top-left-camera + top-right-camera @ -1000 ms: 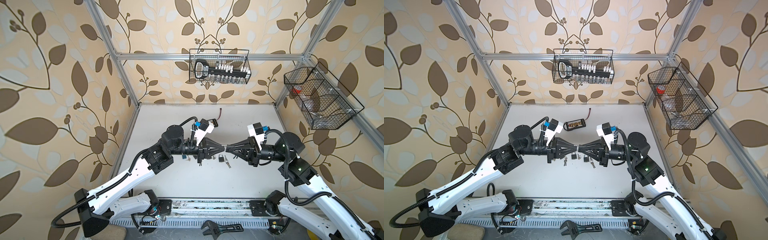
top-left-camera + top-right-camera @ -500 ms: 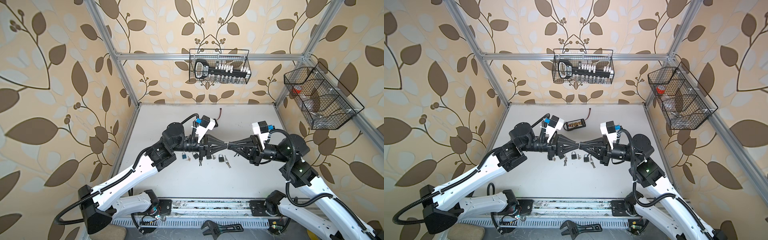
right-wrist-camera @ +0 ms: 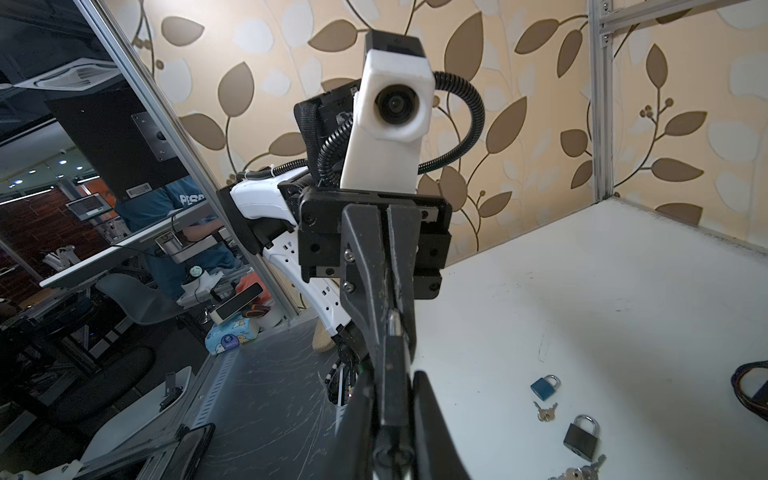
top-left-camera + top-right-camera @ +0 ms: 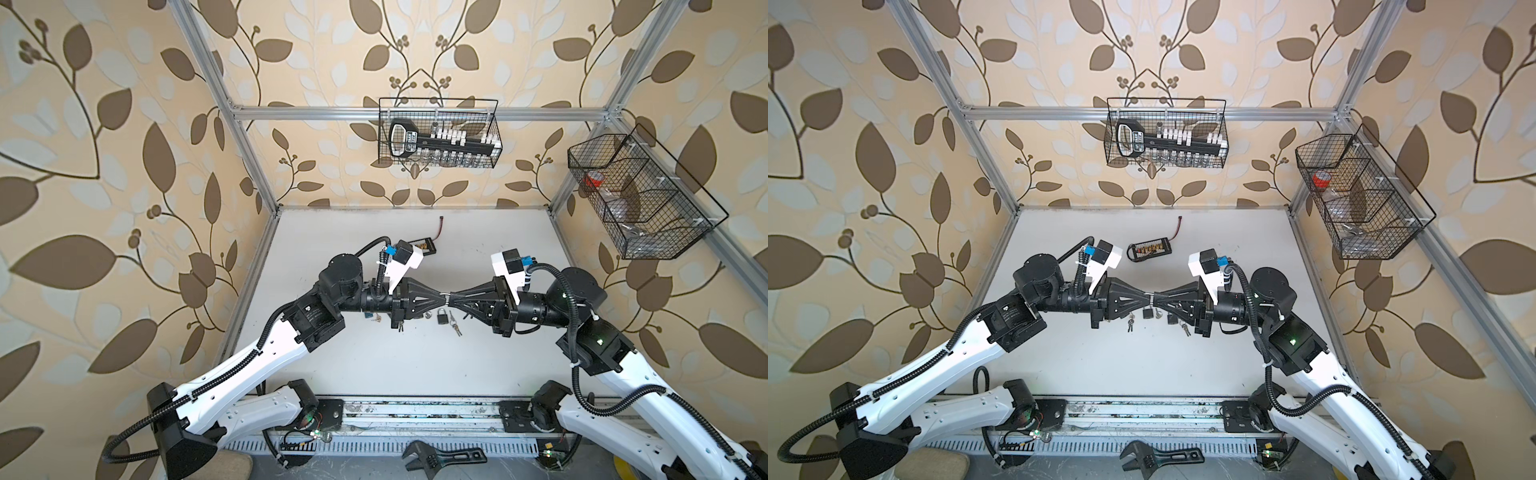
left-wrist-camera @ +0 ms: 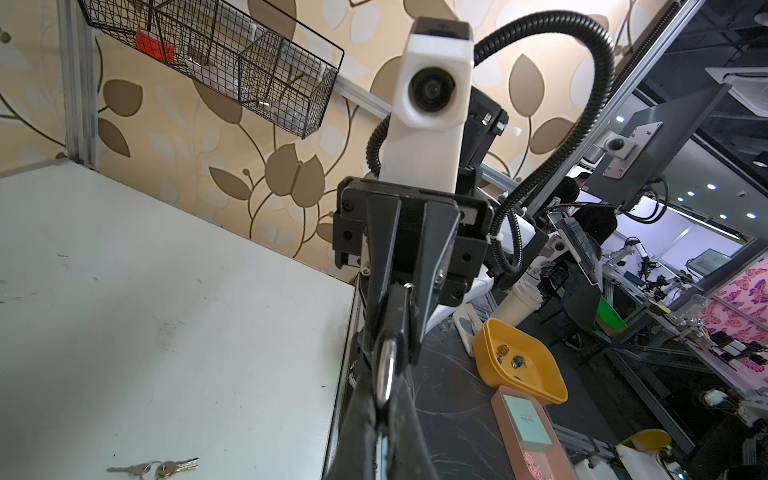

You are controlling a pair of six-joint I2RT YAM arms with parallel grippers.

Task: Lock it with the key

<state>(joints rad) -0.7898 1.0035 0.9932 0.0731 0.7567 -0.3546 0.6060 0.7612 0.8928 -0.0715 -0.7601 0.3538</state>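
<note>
Above the middle of the table my two grippers meet tip to tip in both top views. My left gripper (image 4: 441, 297) (image 4: 1147, 297) (image 5: 384, 399) is shut on a thin silver shackle (image 5: 387, 365) (image 3: 392, 324), seen edge-on. Facing it, my right gripper (image 4: 454, 297) (image 4: 1159, 297) (image 3: 392, 374) is shut on a dark lock (image 3: 390, 399) (image 5: 399, 307). The shackle runs into the lock at the junction. The keyhole itself is hidden between the fingers.
On the table under the grippers lie a black padlock (image 4: 441, 316) (image 3: 582, 436), a blue padlock (image 3: 544, 386) and loose key bunches (image 4: 455, 328) (image 5: 153, 467). A black battery pack (image 4: 1149, 250) lies behind. Wire baskets (image 4: 438, 137) (image 4: 640, 199) hang on the walls.
The joined tips swayed slightly and came back to nearly the same spot. Both grips stayed as they were.
</note>
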